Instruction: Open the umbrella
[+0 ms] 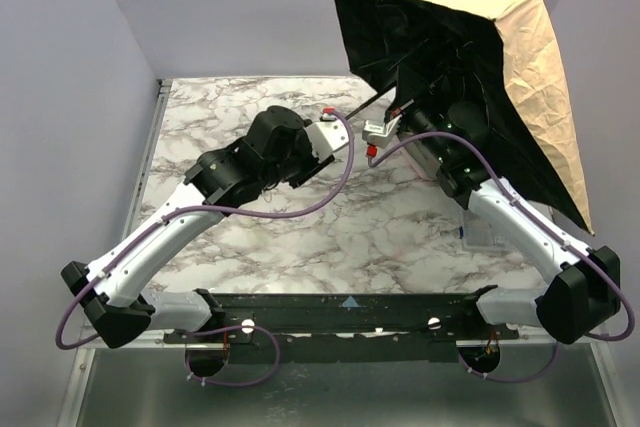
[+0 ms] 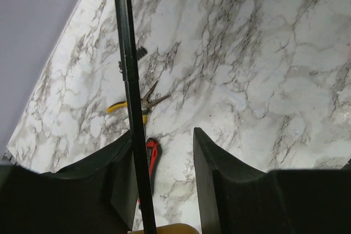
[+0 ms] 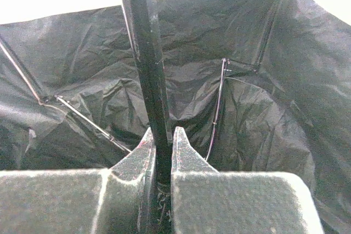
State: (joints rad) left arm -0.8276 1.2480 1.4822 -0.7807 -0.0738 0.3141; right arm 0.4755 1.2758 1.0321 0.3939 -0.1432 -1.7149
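1. A table with a white top and grey swirls like marble sits in the middle.
2. Yellow-handled pliers lie flat on the table, with their thin nose open a little.
3. A red-handled tool lies on the table too, near the pliers.
4. Plain pale walls stand around the table.
5. A black bar runs along the near edge.

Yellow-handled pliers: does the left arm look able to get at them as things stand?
Probably not directly. The umbrella shaft runs between the open left fingers and crosses in front of the pliers; the arm would likely have to clear the shaft first.
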